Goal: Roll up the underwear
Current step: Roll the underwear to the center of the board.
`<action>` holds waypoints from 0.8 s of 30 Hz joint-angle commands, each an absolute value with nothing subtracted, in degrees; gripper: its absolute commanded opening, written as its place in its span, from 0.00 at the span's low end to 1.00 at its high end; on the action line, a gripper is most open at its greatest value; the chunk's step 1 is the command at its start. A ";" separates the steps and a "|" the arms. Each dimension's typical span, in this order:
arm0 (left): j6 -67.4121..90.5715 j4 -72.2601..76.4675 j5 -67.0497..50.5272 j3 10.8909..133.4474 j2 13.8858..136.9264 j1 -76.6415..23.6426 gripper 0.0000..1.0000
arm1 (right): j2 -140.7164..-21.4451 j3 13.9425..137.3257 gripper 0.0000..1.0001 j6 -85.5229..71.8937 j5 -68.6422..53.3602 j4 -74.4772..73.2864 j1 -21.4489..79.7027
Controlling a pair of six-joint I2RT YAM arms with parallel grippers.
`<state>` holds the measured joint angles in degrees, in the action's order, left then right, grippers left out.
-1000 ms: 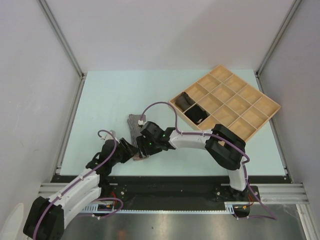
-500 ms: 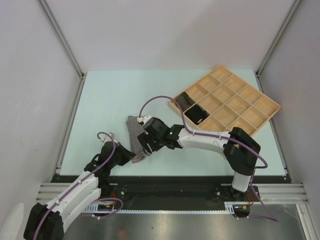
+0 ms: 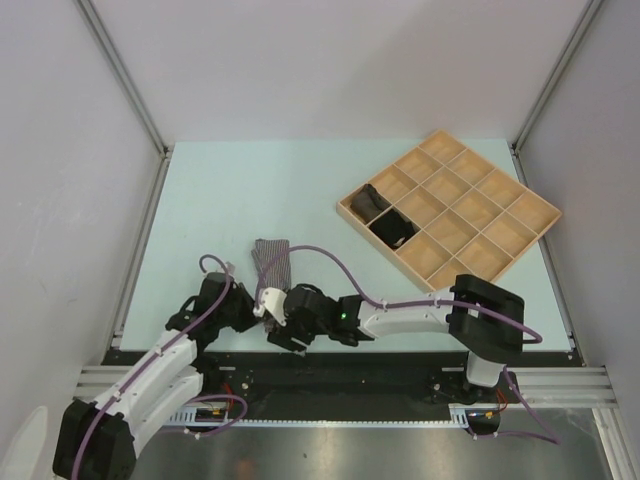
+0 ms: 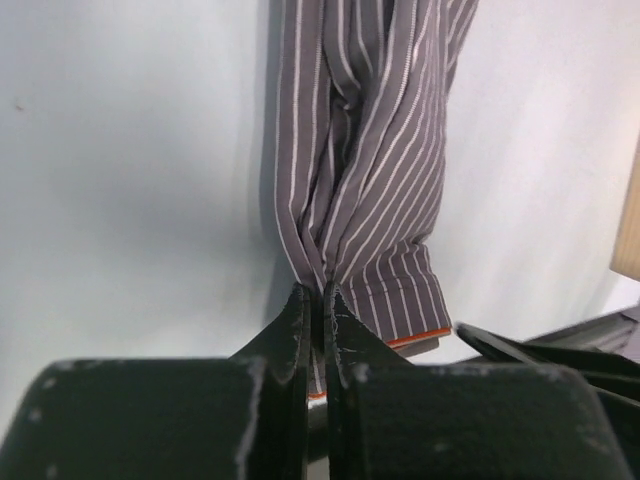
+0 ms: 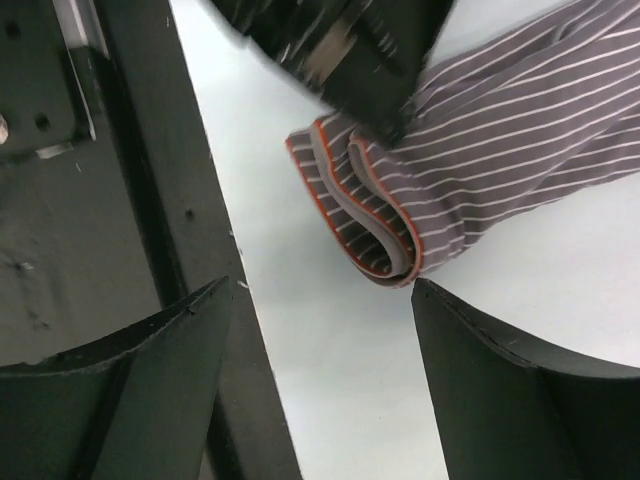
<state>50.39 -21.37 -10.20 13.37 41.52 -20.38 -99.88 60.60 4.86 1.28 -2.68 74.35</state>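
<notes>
The heather grey striped underwear point(image 3: 269, 258) lies stretched toward the near edge of the table, its orange-edged end point(image 5: 385, 235) folded over on itself. My left gripper point(image 4: 320, 300) is shut on the near edge of this cloth point(image 4: 360, 170), and a strip of it shows between the jaws. My right gripper point(image 5: 320, 300) hovers open just beside the folded end, touching nothing. In the top view, the left gripper point(image 3: 250, 308) and right gripper point(image 3: 277, 325) sit close together at the cloth's near end. Black underwear point(image 3: 393, 229) and dark brown underwear point(image 3: 364, 200) sit in tray compartments.
The compartmented wooden tray point(image 3: 480, 215) stands at the back right. A dark rail point(image 5: 150, 250) along the table's near edge lies right beside my right gripper. The right arm's purple cable point(image 3: 330, 262) loops over the table.
My left gripper closed on the grey underwear's near end. My right gripper let go, opened wider and drew back toward the near edge. The cloth has slid a little toward the near edge.
</notes>
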 commanded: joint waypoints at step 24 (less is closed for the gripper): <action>47.46 -22.32 -23.20 16.26 45.53 -15.73 0.01 | -102.82 52.21 0.77 25.05 14.94 19.34 83.76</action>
